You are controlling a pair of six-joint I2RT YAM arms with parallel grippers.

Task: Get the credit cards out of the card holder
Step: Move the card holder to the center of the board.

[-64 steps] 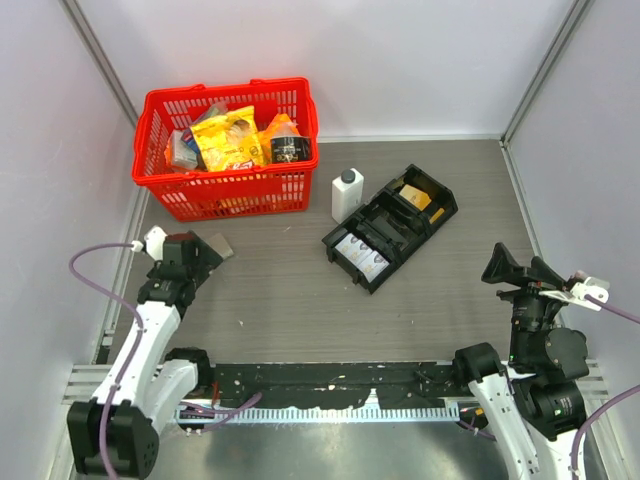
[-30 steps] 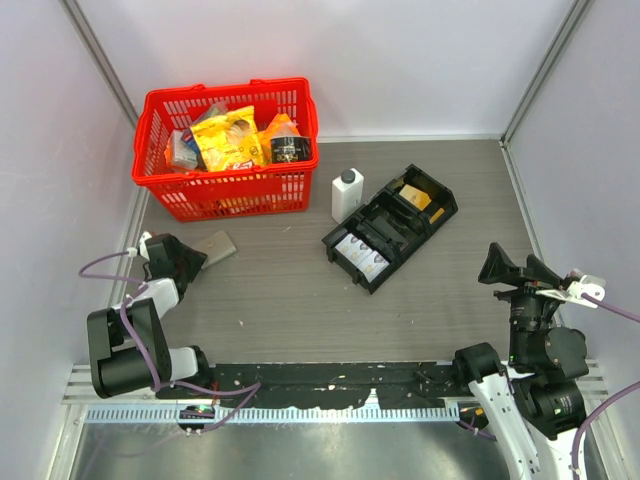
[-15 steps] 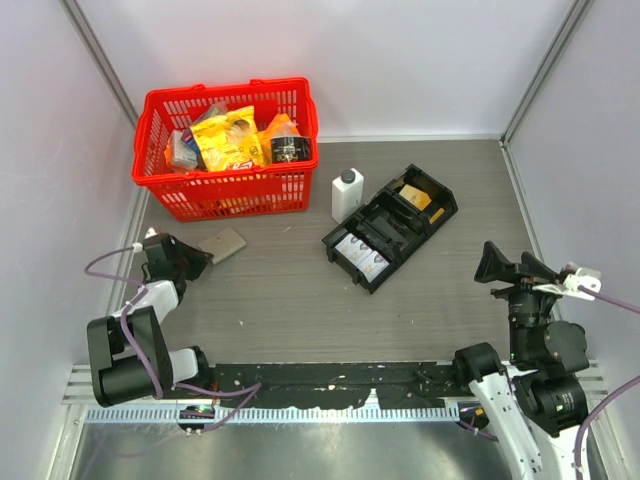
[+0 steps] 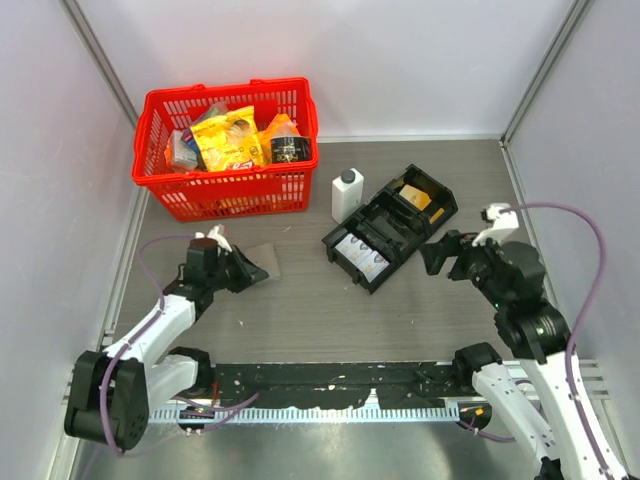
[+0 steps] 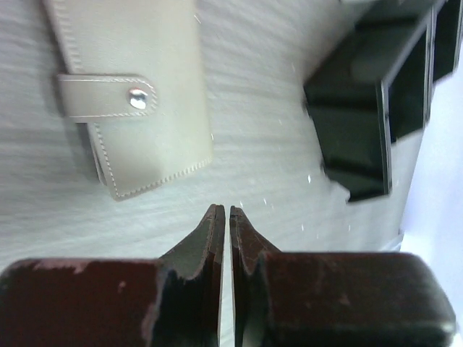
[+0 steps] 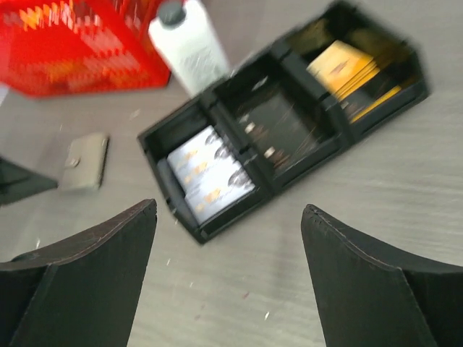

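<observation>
The card holder [image 5: 130, 94] is a small grey-tan wallet lying flat on the table, closed, with its snap tab fastened. No credit cards show from it. My left gripper [image 5: 223, 210] is shut with nothing between its fingers, its tips just short of the holder's near edge. From above, the left gripper [image 4: 260, 272] points at the card holder [image 4: 270, 254]. My right gripper [image 6: 230, 208] stands wide open and empty above bare table, short of the black tray [image 6: 171, 189]. The card holder [image 6: 85, 160] also lies at the left of that view.
The black compartmented tray [image 4: 437, 206] holds pale cards and yellow packets. A white bottle [image 4: 346, 194] stands beside it. A red basket [image 4: 228, 192] full of groceries sits at the back left. Grey walls close in on both sides.
The left arm has swung from the left wall toward the middle and its gripper has shut. The card holder now lies farther right. The right arm has reached forward toward the tray.
</observation>
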